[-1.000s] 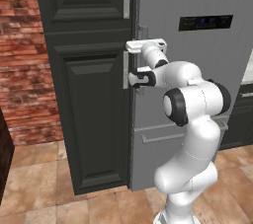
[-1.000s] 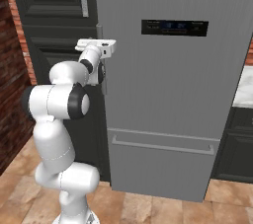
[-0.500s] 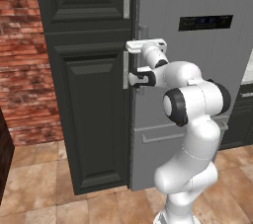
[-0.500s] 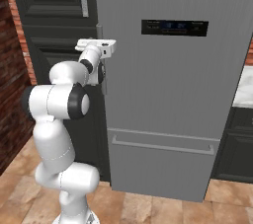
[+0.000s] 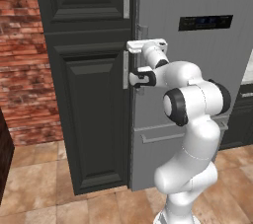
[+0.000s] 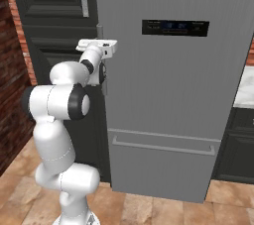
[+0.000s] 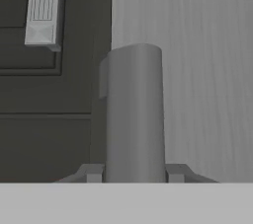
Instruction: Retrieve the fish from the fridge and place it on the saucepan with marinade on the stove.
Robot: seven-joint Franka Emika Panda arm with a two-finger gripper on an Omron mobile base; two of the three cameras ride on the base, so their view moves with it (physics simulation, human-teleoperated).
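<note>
The fridge (image 5: 197,94) (image 6: 168,85) is a tall grey appliance and its door is closed. My gripper (image 5: 140,78) (image 6: 102,73) is at the door's left edge, on the vertical grey door handle (image 7: 133,109). In the hand view the gripper (image 7: 134,173) has both fingertips (image 7: 94,172) pressed against the handle's sides, so it is shut on it. The fish, the saucepan, the marinade and the stove are out of view.
A dark panelled cabinet (image 5: 89,94) (image 7: 49,109) stands right beside the fridge on its left, with its own pale handle (image 7: 43,11). A brick wall (image 5: 24,60) lies further left. Low dark cabinets (image 6: 238,144) stand to the fridge's right, over a tiled floor (image 5: 39,188).
The jaws have closed in from wide open onto the fridge door handle. The arm and the door have stayed where they were.
</note>
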